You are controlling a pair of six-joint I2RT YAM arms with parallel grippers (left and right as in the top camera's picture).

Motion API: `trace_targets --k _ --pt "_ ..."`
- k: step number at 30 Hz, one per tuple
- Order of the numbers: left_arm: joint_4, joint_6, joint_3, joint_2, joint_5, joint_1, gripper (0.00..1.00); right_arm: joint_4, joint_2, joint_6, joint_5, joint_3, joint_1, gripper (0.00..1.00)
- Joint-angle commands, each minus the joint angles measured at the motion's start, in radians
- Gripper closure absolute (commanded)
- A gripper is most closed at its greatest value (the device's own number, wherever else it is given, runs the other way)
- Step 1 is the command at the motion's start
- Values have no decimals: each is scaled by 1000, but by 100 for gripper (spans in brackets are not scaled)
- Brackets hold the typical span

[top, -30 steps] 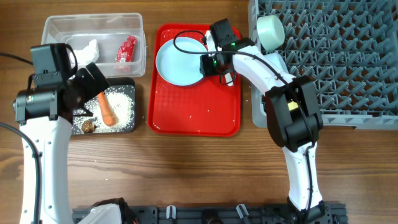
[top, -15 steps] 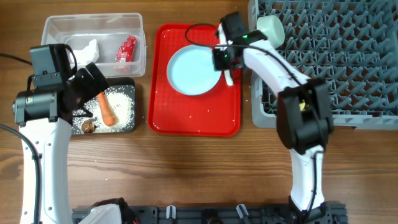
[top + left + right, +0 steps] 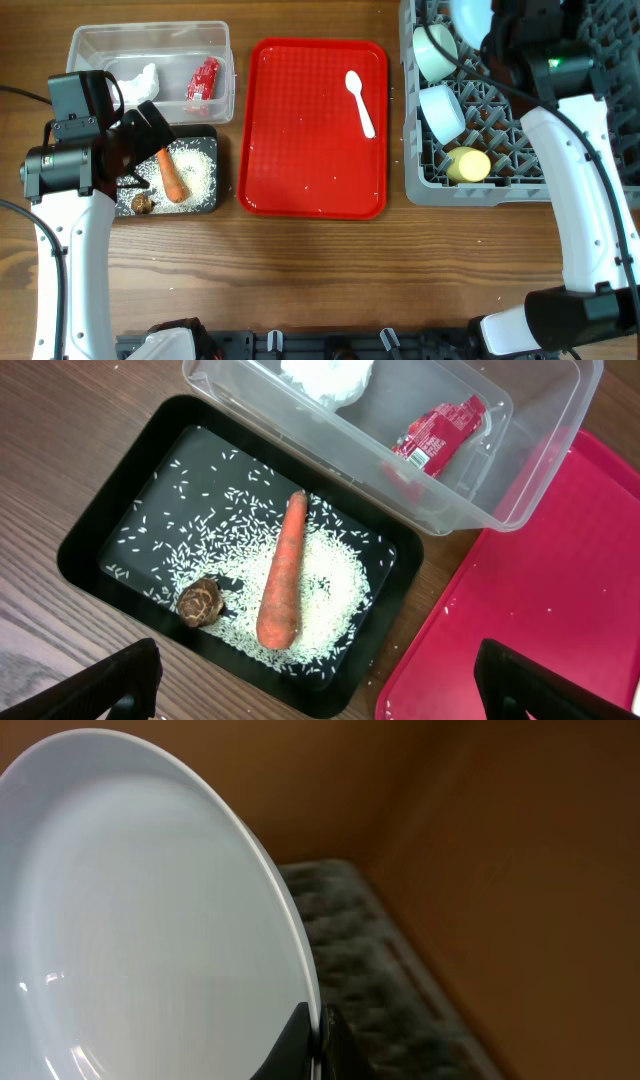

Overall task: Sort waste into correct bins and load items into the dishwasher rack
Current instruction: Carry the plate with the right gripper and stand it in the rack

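Note:
My right gripper point(image 3: 315, 1042) is shut on the rim of the pale blue plate point(image 3: 150, 920) and holds it on edge over the far left part of the grey dishwasher rack point(image 3: 500, 192); overhead, the plate point(image 3: 470, 14) shows at the top edge. Two pale bowls point(image 3: 435, 50) point(image 3: 443, 112) and the yellow cup point(image 3: 467, 165) sit in the rack. The white spoon point(image 3: 360, 102) lies on the red tray point(image 3: 310, 160). My left gripper point(image 3: 322, 685) is open and empty above the black tray point(image 3: 130, 510), which holds the carrot point(image 3: 282, 585), rice point(image 3: 330, 575) and a brown scrap point(image 3: 201, 603).
The clear tub point(image 3: 90, 45) at the back left holds the crumpled napkin point(image 3: 143, 78) and the red wrapper point(image 3: 203, 78). A few rice grains lie scattered on the red tray. Bare wooden table runs along the front.
My right gripper lifted the plate off the red tray and carried it right and back over the rack, uncovering the spoon. The left arm has not moved.

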Motion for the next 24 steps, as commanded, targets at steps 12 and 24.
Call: trace_targets --k 12,24 --pt "2 -10 12 -9 12 2 0 16 306 -249 123 -3 -85 96" --pt "2 -10 12 -9 12 2 0 31 414 -171 45 -2 -76 0"
